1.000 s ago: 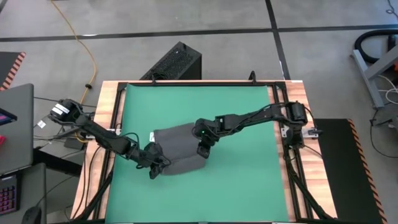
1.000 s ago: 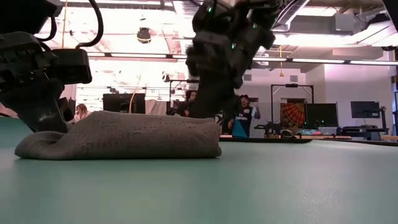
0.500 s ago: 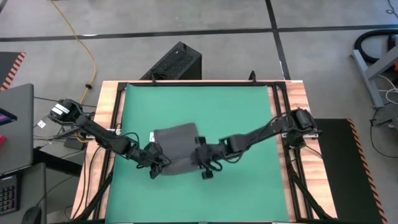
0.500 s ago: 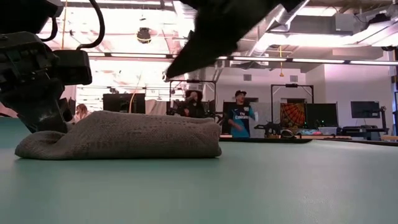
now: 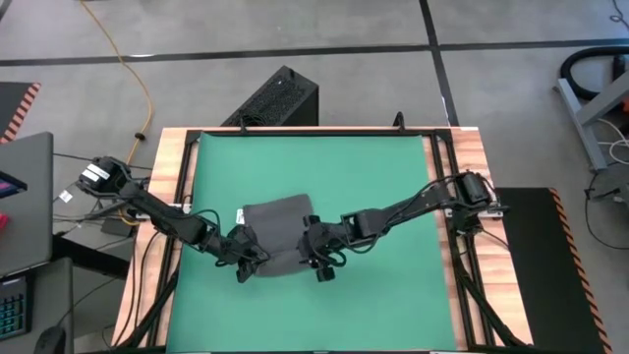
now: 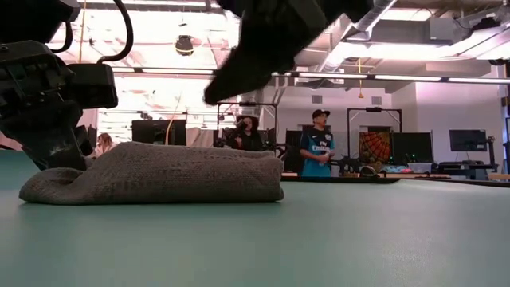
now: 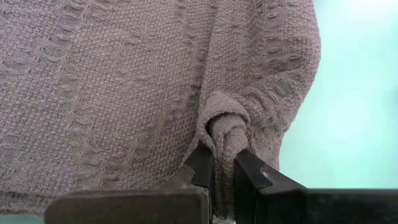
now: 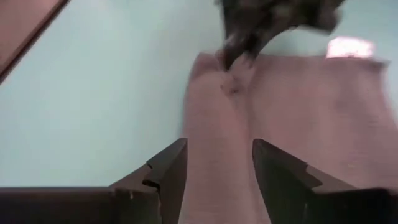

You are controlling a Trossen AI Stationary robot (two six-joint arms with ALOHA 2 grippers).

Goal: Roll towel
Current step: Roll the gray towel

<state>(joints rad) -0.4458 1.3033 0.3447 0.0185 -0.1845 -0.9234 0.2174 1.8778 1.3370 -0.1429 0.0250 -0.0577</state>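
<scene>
The dark grey towel (image 5: 278, 234) lies in a low, partly rolled bundle on the green mat (image 5: 393, 167); in the low view the towel (image 6: 159, 171) rests flat on its underside. Its white tag (image 5: 241, 214) shows at the far left corner. My left gripper (image 5: 249, 262) is at the towel's near left corner, shut on cloth. My right gripper (image 5: 316, 258) hovers open above the towel's near right end. In the right wrist view its fingers stand on either side of the rolled near edge (image 8: 214, 118) without touching it, and in the low view it (image 6: 239, 72) hangs well above the cloth. My left gripper pinches a bunched fold of the towel (image 7: 225, 134) between its two fingers (image 7: 202, 167), at the near left corner. The fingers slant down from the table's left. The cloth puckers into the pinch, and the rest of the towel lies on the mat.
Wooden table borders (image 5: 462, 147) frame the mat, with bare mat to the right and far side of the towel. A black box (image 5: 280, 96) stands beyond the far edge and a laptop (image 5: 25, 197) to the left. People stand in the room behind (image 6: 319, 147).
My right gripper has risen off the towel's right end and swung toward the table's near edge, rolling its wrist as it went. It now hovers over the towel's near right end. The towel has kept its shape and place.
</scene>
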